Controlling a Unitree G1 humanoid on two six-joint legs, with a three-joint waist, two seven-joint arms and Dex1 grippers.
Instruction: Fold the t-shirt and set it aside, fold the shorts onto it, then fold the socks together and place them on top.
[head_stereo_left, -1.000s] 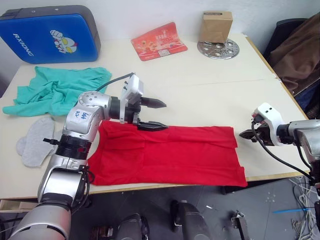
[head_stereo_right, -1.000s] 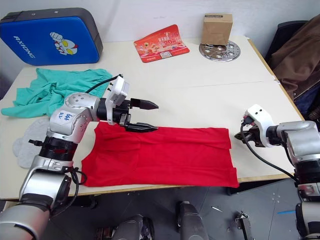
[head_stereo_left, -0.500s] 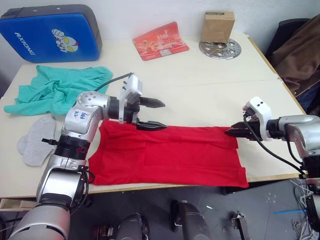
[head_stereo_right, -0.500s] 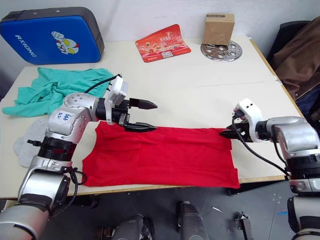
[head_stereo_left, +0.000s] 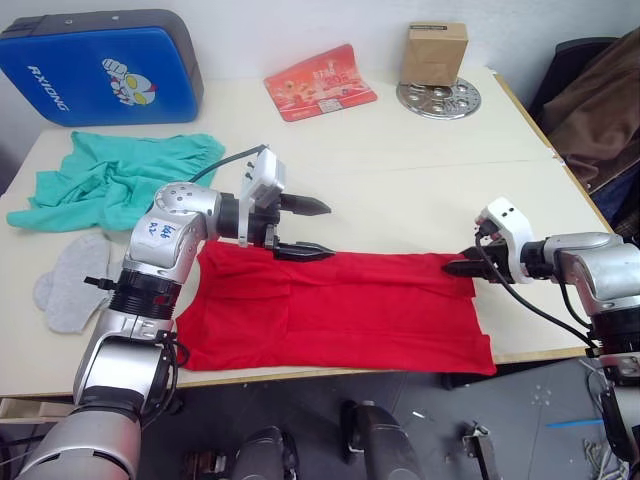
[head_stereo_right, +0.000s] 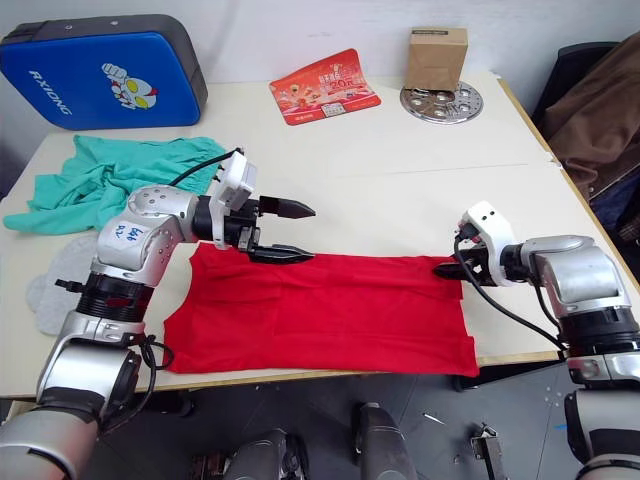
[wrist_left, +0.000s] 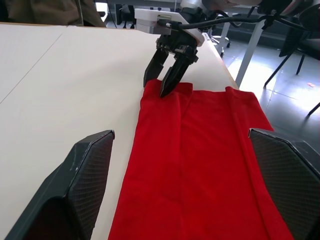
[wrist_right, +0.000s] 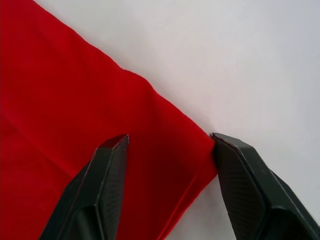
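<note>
With the t-shirt (head_stereo_left: 335, 310) flat along the worktop's near edge, the first fold is starting: the right (head_stereo_right: 446, 269) gripper is closing on one of its far corners, while the left hangs open high above the middle of its far edge.

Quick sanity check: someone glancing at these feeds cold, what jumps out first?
The t-shirt, spread flat along the table's near edge, dominates. Both grippers sit at its far edge with jaws open: the left gripper high above the middle, the right gripper straddling one corner. The shorts lie crumpled at the robot's far left, the socks nearer.

bright even light, soft shadows
</note>
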